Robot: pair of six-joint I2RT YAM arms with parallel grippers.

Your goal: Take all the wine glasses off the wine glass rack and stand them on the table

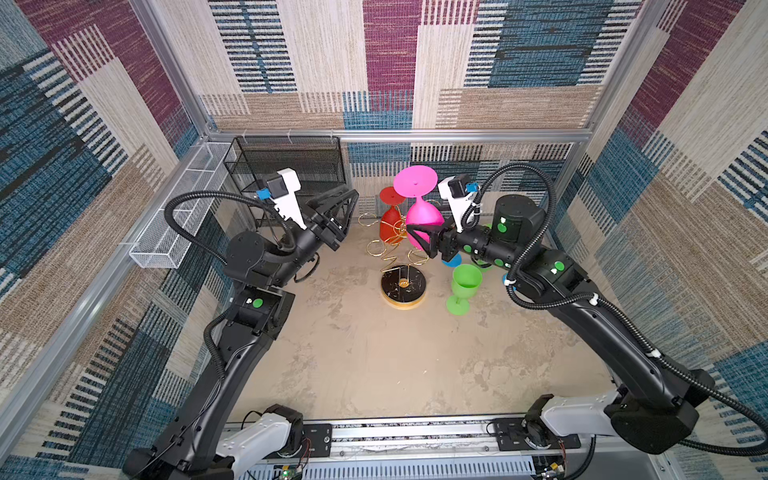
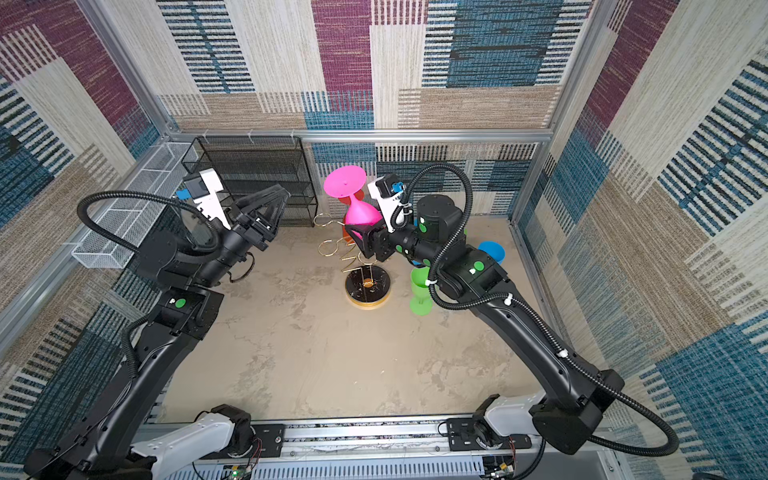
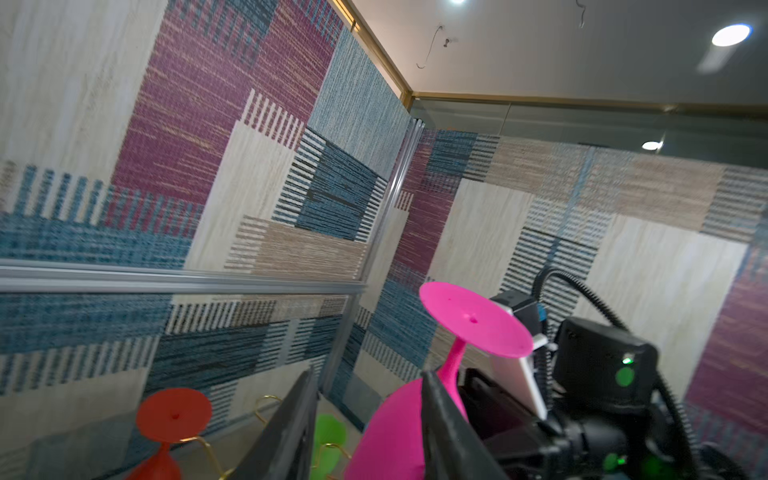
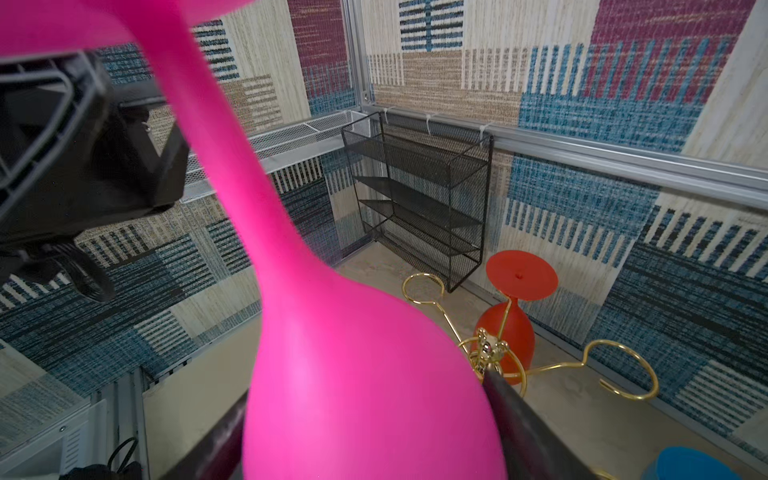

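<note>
My right gripper (image 1: 420, 240) is clamped on the bowl of the pink wine glass (image 1: 424, 216). The glass sits foot-up between the jaws, and my right wrist view shows no ring round its stem. My left gripper (image 1: 353, 197) stands parted and empty, off to one side of the glass and not touching it. I judge the hold the weak point: the bowl is smooth and rounded, so it could squirt out of the pinch, and the wide foot above my jaws would help it tip. The wine glass rack (image 1: 403, 286) stands just below and beside my right jaws. Its gold finial (image 4: 490, 345) is close to one finger, though I cannot tell whether they touch. If I drag sideways I could hook a wire arm and topple the rack, along with the red glass (image 1: 390, 224) hanging on it beyond my right jaws. A green glass (image 1: 465, 280) stands upright below my right jaws and a blue glass (image 2: 492, 249) lies behind them, so a careless descent could knock either one. The table (image 1: 374, 365) under both jaws is flat, beige and mottled with darker stains. Around me rise walls (image 1: 519, 50) of cream, blue, maroon and tan patchwork on aluminium rails (image 1: 415, 135). A black mesh shelf (image 1: 291, 166) stands behind my left jaws, and a white mesh basket (image 1: 178, 224) runs along the wall beyond it.
</note>
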